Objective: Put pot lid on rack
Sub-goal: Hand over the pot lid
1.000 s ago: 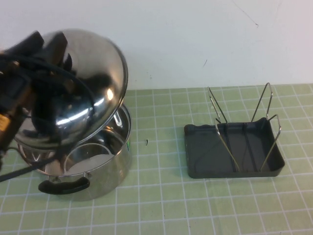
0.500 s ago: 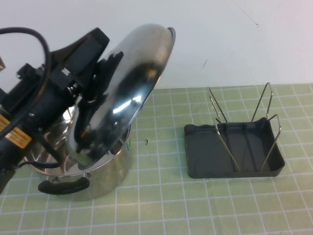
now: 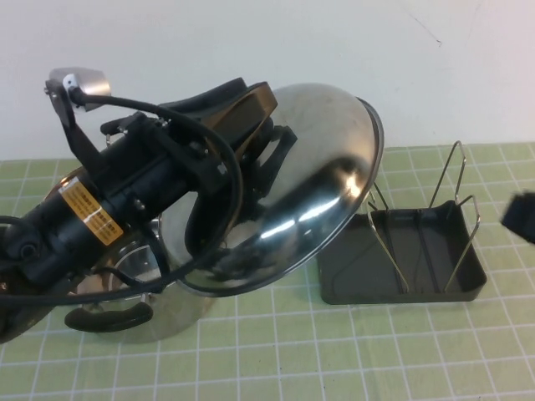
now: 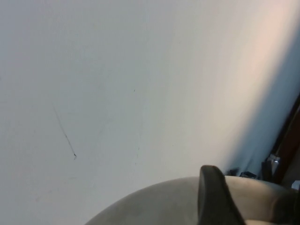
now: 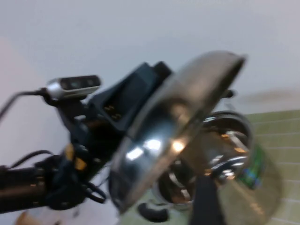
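Note:
The shiny domed pot lid (image 3: 309,200) hangs tilted in the air between the steel pot (image 3: 171,313) and the rack (image 3: 401,255), its rim just over the rack's left edge. My left gripper (image 3: 269,144) is shut on the lid's top; the knob is hidden behind the fingers. In the left wrist view one dark finger (image 4: 213,199) lies against the lid (image 4: 154,206). The right wrist view shows the lid (image 5: 173,126), the pot (image 5: 234,159) and the left arm (image 5: 89,140). My right gripper (image 3: 522,217) shows as a dark tip at the right edge, beside the rack.
The rack is a dark grey tray with thin wire prongs (image 3: 456,171) standing up from it. The pot has a black handle (image 3: 109,317) at its front. The green gridded mat (image 3: 334,351) covers the table, and a white wall (image 3: 334,50) stands behind.
My left arm has carried the lid up off the pot and to the right, toward the rack. My right gripper has come into view at the right edge.

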Robot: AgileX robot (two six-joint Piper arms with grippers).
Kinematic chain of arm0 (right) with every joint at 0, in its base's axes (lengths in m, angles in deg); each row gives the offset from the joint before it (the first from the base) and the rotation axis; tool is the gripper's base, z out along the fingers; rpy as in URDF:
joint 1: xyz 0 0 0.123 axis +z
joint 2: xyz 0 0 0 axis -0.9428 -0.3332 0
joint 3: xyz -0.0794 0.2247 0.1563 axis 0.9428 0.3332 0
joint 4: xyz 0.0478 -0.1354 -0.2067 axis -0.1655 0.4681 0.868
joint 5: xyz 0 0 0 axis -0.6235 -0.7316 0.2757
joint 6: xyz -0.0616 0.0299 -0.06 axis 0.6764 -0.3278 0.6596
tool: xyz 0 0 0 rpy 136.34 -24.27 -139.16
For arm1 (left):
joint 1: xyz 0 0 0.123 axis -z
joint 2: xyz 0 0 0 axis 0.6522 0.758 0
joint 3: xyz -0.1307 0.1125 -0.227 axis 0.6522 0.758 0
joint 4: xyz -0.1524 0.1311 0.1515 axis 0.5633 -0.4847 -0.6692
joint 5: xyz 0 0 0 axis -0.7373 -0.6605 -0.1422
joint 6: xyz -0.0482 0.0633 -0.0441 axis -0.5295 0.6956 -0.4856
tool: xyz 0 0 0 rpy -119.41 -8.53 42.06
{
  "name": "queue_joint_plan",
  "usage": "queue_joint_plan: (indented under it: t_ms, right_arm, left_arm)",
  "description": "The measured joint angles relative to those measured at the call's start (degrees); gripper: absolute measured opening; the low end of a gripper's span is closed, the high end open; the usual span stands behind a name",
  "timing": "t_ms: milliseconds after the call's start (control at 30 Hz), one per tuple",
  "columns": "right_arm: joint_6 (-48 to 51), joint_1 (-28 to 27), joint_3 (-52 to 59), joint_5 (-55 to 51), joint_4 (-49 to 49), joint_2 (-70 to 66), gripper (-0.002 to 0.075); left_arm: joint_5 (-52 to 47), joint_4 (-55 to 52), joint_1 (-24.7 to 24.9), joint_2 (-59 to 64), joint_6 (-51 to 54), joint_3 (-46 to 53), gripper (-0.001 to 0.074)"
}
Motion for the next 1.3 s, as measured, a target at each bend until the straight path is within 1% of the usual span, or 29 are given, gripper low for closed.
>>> queue_joint_plan:
  t_ms: [67,100,233,367,500,733,967,1067,1300]
  right_arm:
    - [0.00,0.00,-4.35,-4.37,-0.10,-5.37,0.0482]
    - [-0.12,0.14,-6.69,-6.62,-0.10,-8.31,0.0504]
    - [-1.71,2.76,-14.32,-10.94,-0.21,-18.03,0.0533]
    - [-3.95,6.35,-19.24,-12.18,-0.21,-26.74,0.0538]
    - [-4.73,7.07,-22.69,-13.48,-0.21,-32.09,0.0538]
    - [-4.95,7.68,-28.08,-14.05,-0.21,-36.56,0.0538]
    - [-4.95,12.17,-33.04,-14.05,0.02,-40.82,0.0538]
    - [-4.95,13.18,-34.78,-14.05,0.14,-41.72,0.0538]
    - [-2.56,13.20,-35.50,-14.05,0.25,-41.96,0.0536]
  left_arm:
    - [0.00,-1.20,0.00,-0.40,2.08,-0.64,0.0313]
    - [0.00,-1.68,0.00,-0.52,3.11,-0.90,0.0313]
    - [0.64,-1.72,0.00,-1.14,5.07,-1.84,0.0313]
    - [0.64,-1.72,0.00,-1.14,5.55,-3.00,0.0313]
    - [0.64,-1.72,0.00,-1.14,5.77,-4.26,0.0313]
    - [0.67,-2.20,-0.10,-1.23,5.86,-4.82,0.0313]
    - [1.72,-3.29,-0.10,-1.23,6.78,-4.91,0.0313]
    - [1.95,-3.29,-0.10,-1.23,6.86,-4.91,0.0313]
    - [1.98,1.13,-0.85,-1.67,8.96,-4.91,0.0313]
